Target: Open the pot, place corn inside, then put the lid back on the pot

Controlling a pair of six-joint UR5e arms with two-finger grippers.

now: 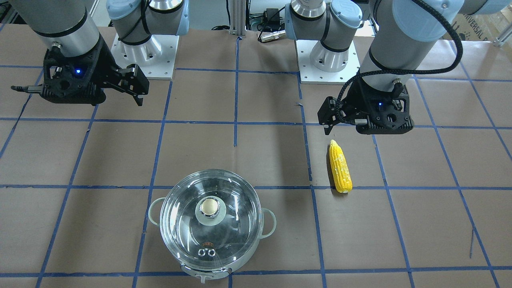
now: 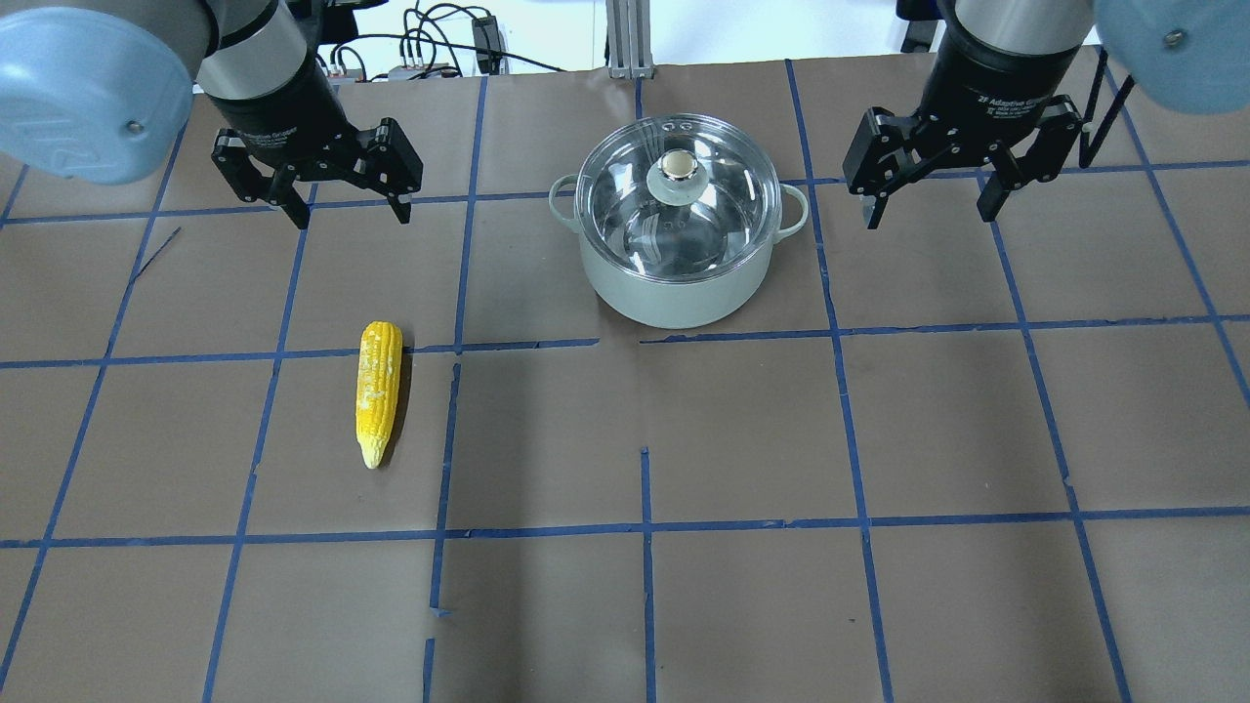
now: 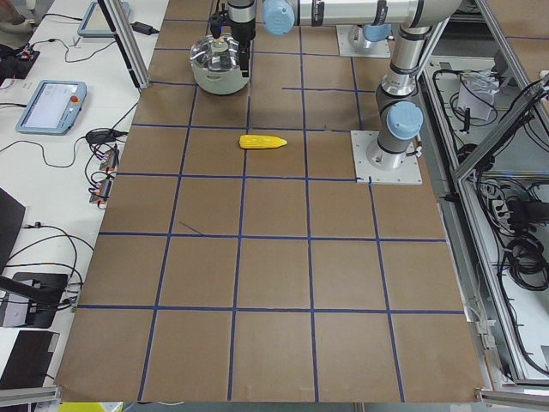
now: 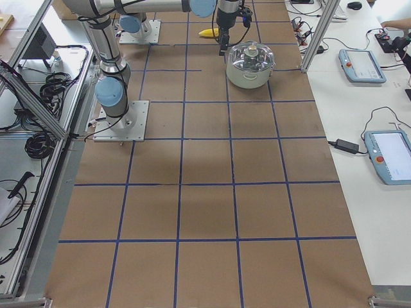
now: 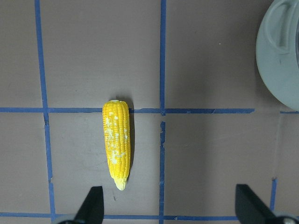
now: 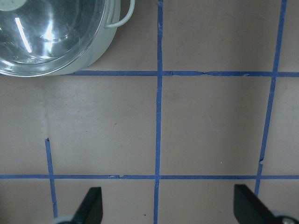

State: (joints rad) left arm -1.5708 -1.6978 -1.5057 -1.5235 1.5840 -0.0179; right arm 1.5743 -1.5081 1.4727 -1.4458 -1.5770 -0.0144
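The pot (image 2: 674, 293), steel with a pale mint shell, stands at the far middle of the table with the clear glass lid (image 2: 718, 210) seated on it, knob (image 2: 676, 168) up. The corn (image 2: 378, 391) lies flat on the table, to the left and nearer the robot. My left gripper (image 2: 349, 217) is open and empty, hovering high near the corn; the left wrist view shows the corn (image 5: 117, 144) ahead of its fingers. My right gripper (image 2: 929, 219) is open and empty, hovering right of the pot, whose edge shows in the right wrist view (image 6: 105, 44).
The table (image 2: 742, 439) is covered in brown paper with a blue tape grid. The arm bases (image 1: 146, 52) stand on plates at the robot's side. Tablets and cables (image 3: 51, 103) lie on a side bench beyond the table edge.
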